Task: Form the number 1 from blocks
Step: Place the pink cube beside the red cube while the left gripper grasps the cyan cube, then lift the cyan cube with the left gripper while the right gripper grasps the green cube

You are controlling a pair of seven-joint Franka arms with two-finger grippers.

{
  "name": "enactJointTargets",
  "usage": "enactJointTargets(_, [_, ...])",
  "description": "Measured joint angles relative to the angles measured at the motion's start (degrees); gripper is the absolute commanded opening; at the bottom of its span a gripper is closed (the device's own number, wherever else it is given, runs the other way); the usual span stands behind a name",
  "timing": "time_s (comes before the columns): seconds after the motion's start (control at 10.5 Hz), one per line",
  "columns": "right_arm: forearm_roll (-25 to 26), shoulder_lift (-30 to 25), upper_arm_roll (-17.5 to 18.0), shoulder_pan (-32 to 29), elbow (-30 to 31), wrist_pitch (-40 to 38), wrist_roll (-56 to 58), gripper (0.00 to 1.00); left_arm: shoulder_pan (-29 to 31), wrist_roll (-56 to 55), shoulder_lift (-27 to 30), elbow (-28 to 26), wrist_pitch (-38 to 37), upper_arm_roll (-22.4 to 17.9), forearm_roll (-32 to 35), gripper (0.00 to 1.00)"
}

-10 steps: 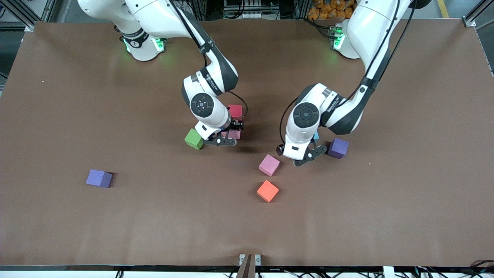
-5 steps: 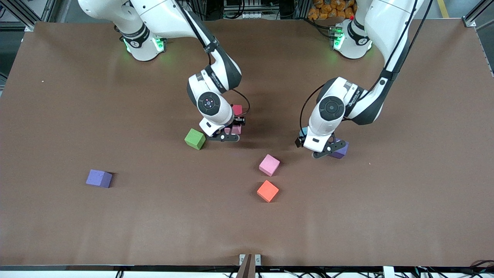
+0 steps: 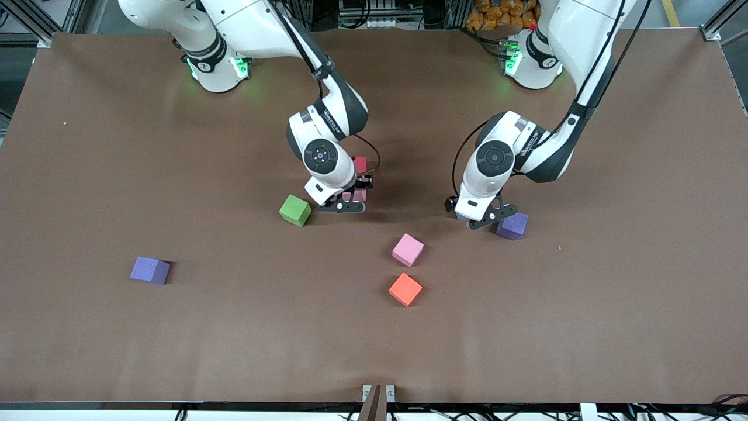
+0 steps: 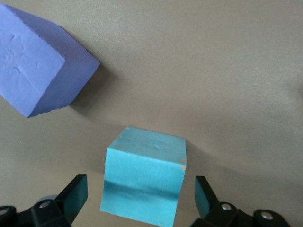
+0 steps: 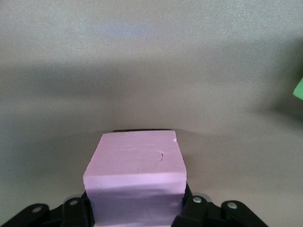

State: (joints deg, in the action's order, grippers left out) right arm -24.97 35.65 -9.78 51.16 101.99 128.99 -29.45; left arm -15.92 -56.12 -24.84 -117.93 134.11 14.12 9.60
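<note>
My left fingers (image 4: 75,196) are spread wide, one on each side of the light blue block (image 4: 144,184), with a clear gap between each pad and the foam. My left gripper has hold of nothing. The left gripper (image 3: 488,217) is down low at the table (image 3: 584,321), about midway between its long edges and a little toward the left arm's end. The blue block sits flat on the brown surface under it. A purple block (image 4: 33,71) lies just beside the blue one, not touching it, and in the front view it shows at the gripper's edge (image 3: 512,225).

My right fingers (image 5: 80,210) lie against the two sides of a pink block (image 5: 135,179), and the right gripper (image 3: 349,202) is opening to let go of it, low at the table near its middle. The red block (image 3: 360,165) sits right next to the pink block (image 3: 357,195), farther from the front camera. I cannot tell whether the two touch. The green block (image 3: 295,210) lies near the gripper, toward the right arm's end.

Nearer the front edge, a second pink block (image 3: 407,249) and the orange block (image 3: 405,289) lie close together, apart from one another. A second purple block (image 3: 150,270) sits alone, well toward the right arm's end.
</note>
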Motion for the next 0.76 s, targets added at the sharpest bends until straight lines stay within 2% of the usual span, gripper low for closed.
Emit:
enactJointTargets(0.38, [-0.06,-0.81,-1.07,-0.77,-0.49,0.40,-0.08,1.00,-0.01,0.45,-1.43,-0.54,0.08,0.22,0.00,1.00])
enactJointTargets(0.48, [-0.08,-2.29,-1.45,-2.20,-0.75,-0.71,-0.08,1.00,-0.01,0.69,-1.96,-0.55,0.17,0.23,0.00,0.85])
enactJointTargets(0.57, [-0.09,-4.40,-1.74,-4.55,-0.96,-2.75,-0.22,1.00,-0.01,1.20,-2.44,-0.56,0.26,0.24,0.00,0.01])
enactJointTargets(0.76, [-0.10,-8.74,-2.46,-10.56,-0.88,-6.50,-1.01,1.00,0.25,2.26,-2.65,-0.43,0.53,0.22,0.00,0.00])
